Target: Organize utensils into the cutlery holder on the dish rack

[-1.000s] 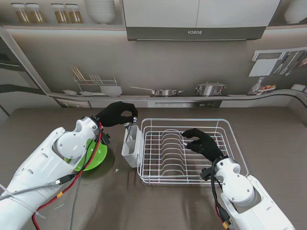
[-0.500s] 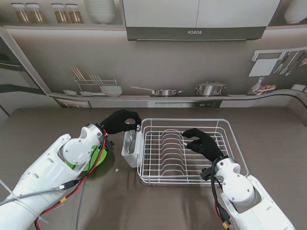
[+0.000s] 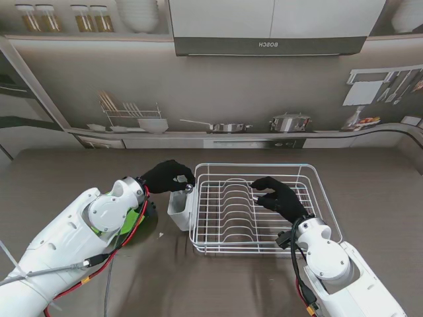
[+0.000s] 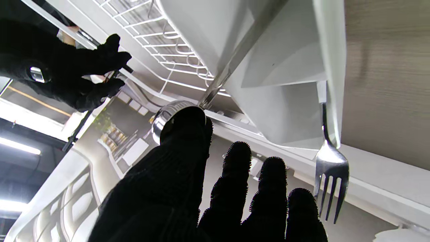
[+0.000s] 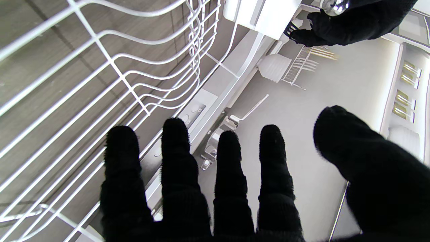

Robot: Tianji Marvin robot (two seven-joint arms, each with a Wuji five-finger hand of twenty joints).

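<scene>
Spoon (image 4: 208, 90) stands handle-down inside the cutlery holder (image 3: 180, 206) beside a fork (image 4: 331, 168), its bowl pinched by my left hand (image 3: 169, 176), I think. Insertion is under way; next I loosen that pinch. My right hand (image 3: 277, 198) hovers empty, fingers spread, over the dish rack (image 3: 317, 178).

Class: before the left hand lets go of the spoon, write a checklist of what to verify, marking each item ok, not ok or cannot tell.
1. Spoon handle inside cutlery holder: ok.
2. Left hand grips the spoon's bowl end: ok.
3. Handle tip resting on holder's bottom: cannot tell.
4. Fork already in holder, apart from spoon: ok.
5. Right hand open over dish rack, away from holder: ok.
</scene>
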